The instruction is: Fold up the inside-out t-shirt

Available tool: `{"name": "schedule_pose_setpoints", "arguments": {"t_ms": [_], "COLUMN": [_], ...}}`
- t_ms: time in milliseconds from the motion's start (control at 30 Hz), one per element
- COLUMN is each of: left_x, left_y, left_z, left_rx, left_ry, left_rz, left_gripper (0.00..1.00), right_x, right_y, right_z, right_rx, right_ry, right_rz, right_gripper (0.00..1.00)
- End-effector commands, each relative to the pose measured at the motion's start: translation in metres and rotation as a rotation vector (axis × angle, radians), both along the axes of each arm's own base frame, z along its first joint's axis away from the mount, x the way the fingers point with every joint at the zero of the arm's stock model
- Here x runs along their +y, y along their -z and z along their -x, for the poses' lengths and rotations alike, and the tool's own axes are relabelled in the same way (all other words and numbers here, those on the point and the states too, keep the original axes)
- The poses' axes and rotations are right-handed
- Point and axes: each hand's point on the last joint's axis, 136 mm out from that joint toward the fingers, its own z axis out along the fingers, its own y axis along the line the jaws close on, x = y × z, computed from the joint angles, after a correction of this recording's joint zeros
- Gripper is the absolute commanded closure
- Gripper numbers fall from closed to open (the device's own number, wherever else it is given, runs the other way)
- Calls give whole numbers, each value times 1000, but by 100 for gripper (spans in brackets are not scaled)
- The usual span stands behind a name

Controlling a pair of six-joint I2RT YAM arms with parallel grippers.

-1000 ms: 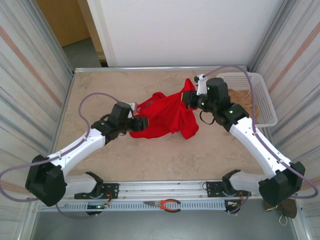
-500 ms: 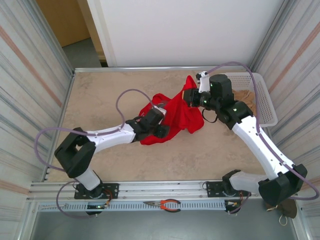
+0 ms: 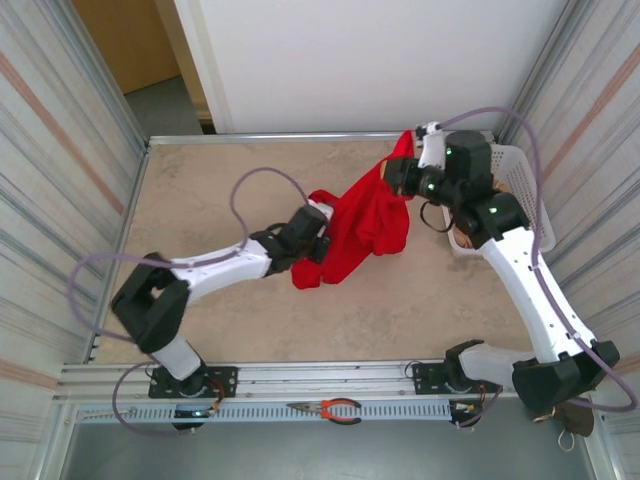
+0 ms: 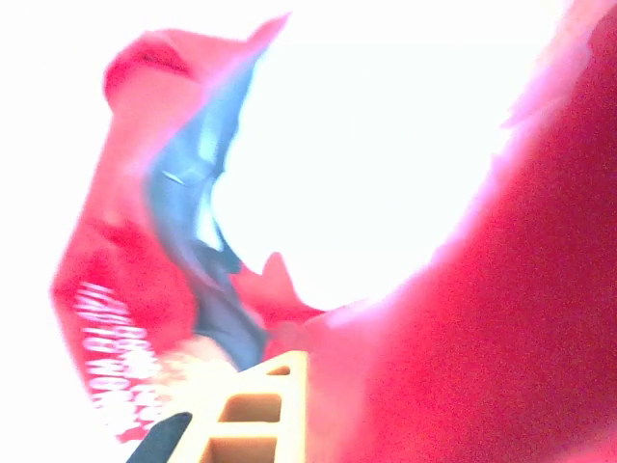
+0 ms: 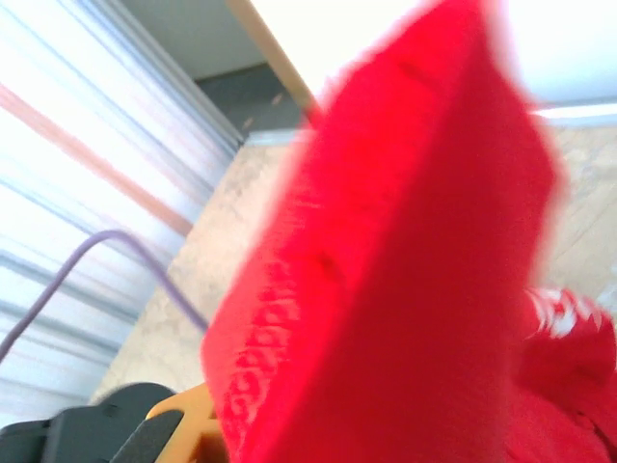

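Near the far right corner of the table point(image 3: 200, 180), your right gripper point(image 3: 402, 175) pinches the t-shirt point(image 3: 375, 215) aloft, left gripper point(image 3: 320, 240) clamped on it lower down; pull them apart evenly to flatten it.

t-shirt point(image 3: 360, 225): bright red, white lettering on one face
table point(image 3: 200, 180): beige, marbled veins
basket point(image 3: 532, 200): white
pliers point(image 3: 338, 409): orange handles
cables point(image 3: 250, 185): purple
arm links point(image 3: 215, 268): white, black joints
side walls point(image 3: 60, 150): pale grey stripes, pinkish band
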Motion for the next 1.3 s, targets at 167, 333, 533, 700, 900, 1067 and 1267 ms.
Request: {"name": "schedule_pose_setpoints", "arguments": {"t_ms": [167, 333, 533, 700, 900, 1067, 1267], "left_x": [70, 102, 133, 158, 159, 123, 70], "left_y": [-200, -244, -215, -154, -123, -97, -26], "left_z": [10, 11, -44, -113, -123, -64, 26], "left_rx": [-231, -284, -193, -54, 68, 143, 286], "left_ry": [-30, -69, -156, -243, -253, -189, -141], "left_rz": [330, 383, 360, 316, 352, 349, 237], "left_gripper": [100, 100, 100, 71, 36, 30, 26], "right_x": [-19, -15, 1, 20, 18, 20, 40], "right_y": [-120, -142, -77, 7, 108, 187, 264], "right_z": [49, 65, 6, -84, -97, -25, 66], "right_rx": [-235, -238, -48, 144, 354, 491, 624], "right_ry": [-53, -96, -66, -17, 27, 58, 54], "right_rz": [-137, -218, -235, -200, -105, 2, 175], "right_gripper": [100, 100, 100, 45, 29, 28, 25]}}
